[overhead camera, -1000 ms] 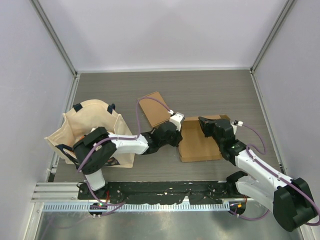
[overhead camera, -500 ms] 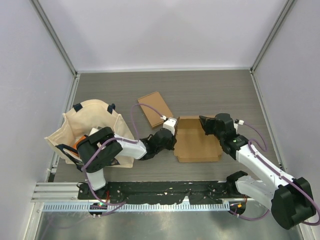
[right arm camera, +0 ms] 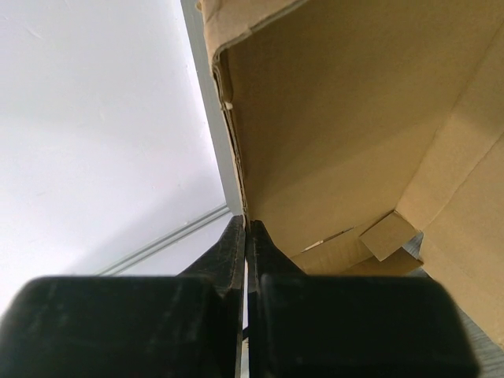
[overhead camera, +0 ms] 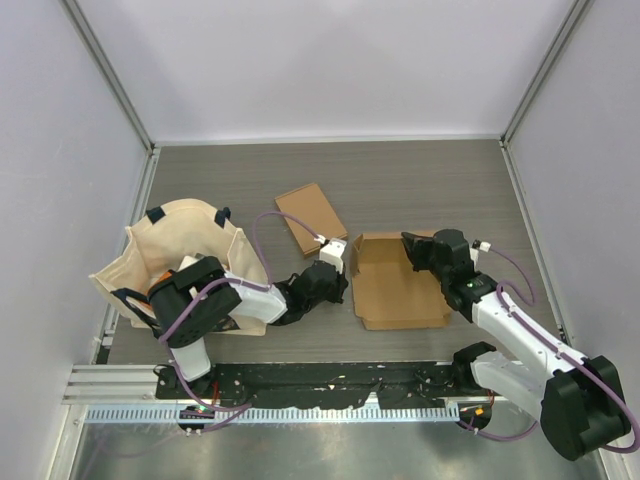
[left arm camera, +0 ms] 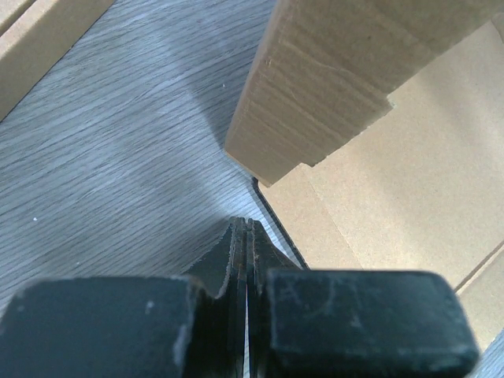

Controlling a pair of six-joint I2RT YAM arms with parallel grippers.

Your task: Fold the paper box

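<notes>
The paper box [overhead camera: 398,290] on the desk [overhead camera: 420,180] (judged light, easily creased) is pinched at a wall edge by the right end effector [right arm camera: 245,224], the left end effector [left arm camera: 246,228] being clenched empty beside it.

The flat cardboard piece [overhead camera: 311,218] lies behind and left of the paper box [overhead camera: 400,285]. The tote bag [overhead camera: 185,262] sits well to the box's left.

We see the paper box [overhead camera: 400,290] in plain kraft brown, and the flat cardboard piece [overhead camera: 310,218] is the same brown. The desk [overhead camera: 430,180] shows grey wood grain. The tote bag [overhead camera: 190,245] is cream with dark straps [overhead camera: 152,213]. The left arm [overhead camera: 245,293] and right arm [overhead camera: 510,325] are white with black joints. The left tool [left arm camera: 242,228] and right tool [right arm camera: 246,224] are black.
</notes>
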